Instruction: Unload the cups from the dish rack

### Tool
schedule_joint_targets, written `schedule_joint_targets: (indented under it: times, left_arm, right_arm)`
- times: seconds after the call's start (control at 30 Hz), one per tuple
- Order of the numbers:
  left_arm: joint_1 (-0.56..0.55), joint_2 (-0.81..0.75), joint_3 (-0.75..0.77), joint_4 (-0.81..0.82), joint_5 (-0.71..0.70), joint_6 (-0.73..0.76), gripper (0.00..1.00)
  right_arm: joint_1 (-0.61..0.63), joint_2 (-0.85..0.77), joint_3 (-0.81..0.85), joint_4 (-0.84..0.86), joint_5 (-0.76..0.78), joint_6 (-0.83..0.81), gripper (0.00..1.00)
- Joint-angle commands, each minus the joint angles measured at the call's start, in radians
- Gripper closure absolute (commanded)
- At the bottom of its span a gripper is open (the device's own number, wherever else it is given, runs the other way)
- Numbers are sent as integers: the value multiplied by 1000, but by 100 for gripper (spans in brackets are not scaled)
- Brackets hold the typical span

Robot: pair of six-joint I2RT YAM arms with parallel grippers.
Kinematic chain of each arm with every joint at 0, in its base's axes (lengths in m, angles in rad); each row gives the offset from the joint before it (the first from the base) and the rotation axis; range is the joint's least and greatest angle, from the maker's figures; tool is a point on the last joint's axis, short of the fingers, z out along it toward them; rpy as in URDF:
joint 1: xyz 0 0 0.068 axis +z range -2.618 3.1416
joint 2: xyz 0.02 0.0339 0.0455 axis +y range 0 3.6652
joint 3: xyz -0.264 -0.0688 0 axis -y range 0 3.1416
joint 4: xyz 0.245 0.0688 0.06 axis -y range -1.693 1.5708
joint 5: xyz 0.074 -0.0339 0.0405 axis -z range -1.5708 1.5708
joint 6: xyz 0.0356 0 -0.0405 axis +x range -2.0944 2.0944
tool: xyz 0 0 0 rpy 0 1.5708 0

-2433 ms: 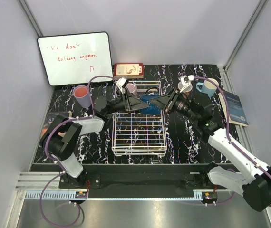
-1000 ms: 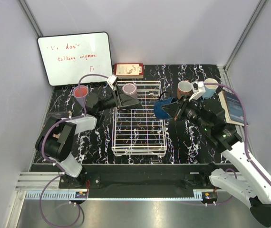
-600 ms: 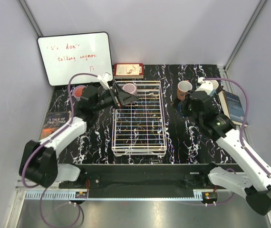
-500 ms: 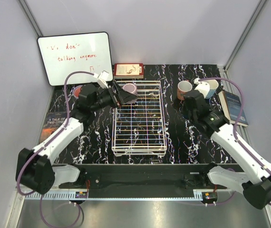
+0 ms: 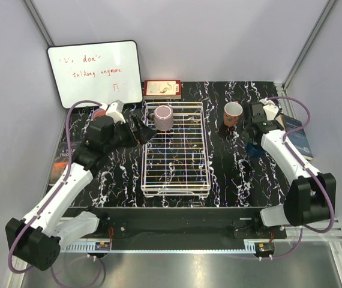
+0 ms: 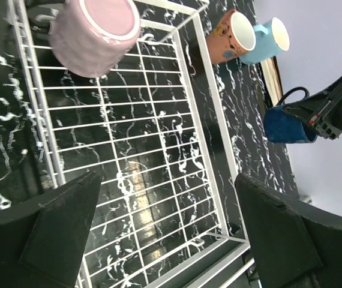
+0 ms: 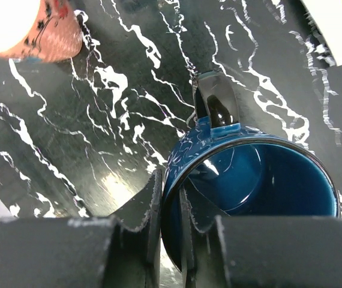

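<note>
Right of the dish rack (image 5: 176, 192), my right gripper (image 7: 171, 201) clamps the dark blue mug (image 7: 267, 174); left gripper (image 6: 168, 225) spread. Whiteboard (image 5: 96, 72): "talking anymore".

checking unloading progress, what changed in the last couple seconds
The right gripper took the dark blue mug from the left gripper over the dish rack and carried it to the right; its jaws are shut on the rim. The left gripper drew back from the mauve cup, jaws open. The mauve cup stayed in the rack, the terracotta cup on the table.
</note>
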Motion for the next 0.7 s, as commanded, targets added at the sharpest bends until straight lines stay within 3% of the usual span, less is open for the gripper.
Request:
schedule_joint_targets:
  times: [0.0, 0.67]
  left_arm:
    - [-4, -35, -32, -20, -77, 31, 1]
    - [-5, -11, -27, -52, -108, 35, 1]
  right_arm:
    - [-39, 78, 102, 76, -70, 28, 100]
    - [-105, 403, 211, 160, -16, 6, 100]
